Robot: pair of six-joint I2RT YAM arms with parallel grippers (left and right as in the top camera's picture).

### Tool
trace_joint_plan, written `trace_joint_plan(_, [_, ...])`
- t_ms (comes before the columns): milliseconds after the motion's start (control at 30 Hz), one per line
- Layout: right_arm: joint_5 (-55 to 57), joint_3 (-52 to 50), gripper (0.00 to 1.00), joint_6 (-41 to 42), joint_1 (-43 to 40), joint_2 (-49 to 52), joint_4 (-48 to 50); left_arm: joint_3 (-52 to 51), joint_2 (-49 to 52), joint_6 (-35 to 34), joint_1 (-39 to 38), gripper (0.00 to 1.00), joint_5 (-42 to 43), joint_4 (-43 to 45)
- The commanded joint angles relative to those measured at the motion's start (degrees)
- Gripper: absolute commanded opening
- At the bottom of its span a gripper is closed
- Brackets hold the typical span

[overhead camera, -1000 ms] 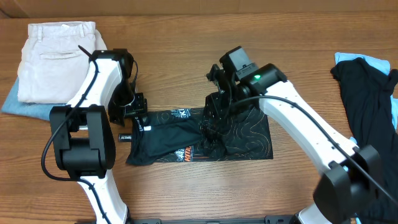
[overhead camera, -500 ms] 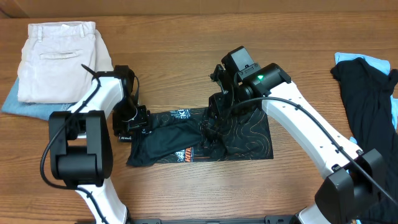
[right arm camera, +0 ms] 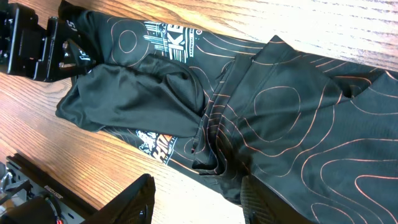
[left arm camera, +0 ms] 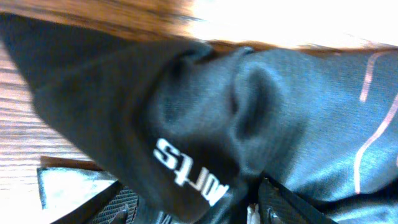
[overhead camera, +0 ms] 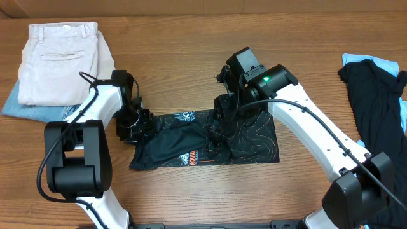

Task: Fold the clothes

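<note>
Pincers apart, both arms reach over the brown wooden table [overhead camera: 191,57]. The black short-sleeved sports shirt with thin orange contour lines and white logos [overhead camera: 248,137] lies there as a half-folded band at the centre. It is well apart from the folded beige trousers [overhead camera: 57,60] in the far left corner.

The left pincer [overhead camera: 135,124] brackets the shirt's bunched left end. Its fingers [left arm camera: 283,205] show wide on either side of a hump of cloth and are not clamped on it. The right pincer [right arm camera: 198,199] hovers over the shirt's middle, gripping nothing, near a raised ridge of gathered fabric [right arm camera: 208,124].

The main risk is the whole shirt sliding. With the right side unpinned, a pull from the left would likely drag the slick fabric across the table instead of folding it.

The ridge poses a second risk, since a fold laid over it would probably come out lumpy and crooked.

The smallest hazard sits at the white lettering [left arm camera: 189,174]. If the left pincer bites there, it may catch only the top layer, leaving the layer beneath to trail out.
</note>
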Motion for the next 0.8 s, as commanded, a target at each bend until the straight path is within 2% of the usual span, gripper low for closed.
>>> trace_joint_plan(0, [0.9, 0.7, 0.48, 0.7, -0.2, -0.3, -0.1, -4.0, 6.0, 5.4, 0.0, 0.65, 11.1, 3.3])
trace_joint_plan(267, [1.0, 0.7, 0.49, 1.7, -0.2, -0.3, -0.1, -4.5, 6.0, 6.1, 0.4, 0.66, 11.2, 3.7])
trace_joint_plan(533, [1.0, 0.7, 0.49, 1.8, -0.2, -0.3, 0.0, -9.1, 6.0, 5.0, 0.4, 0.66, 8.5, 8.8])
trace_joint_plan(767, [1.3, 0.7, 0.49, 1.8, -0.2, -0.3, 0.0, -11.4, 6.0, 5.0, 0.0, 0.57, 8.8, 10.8])
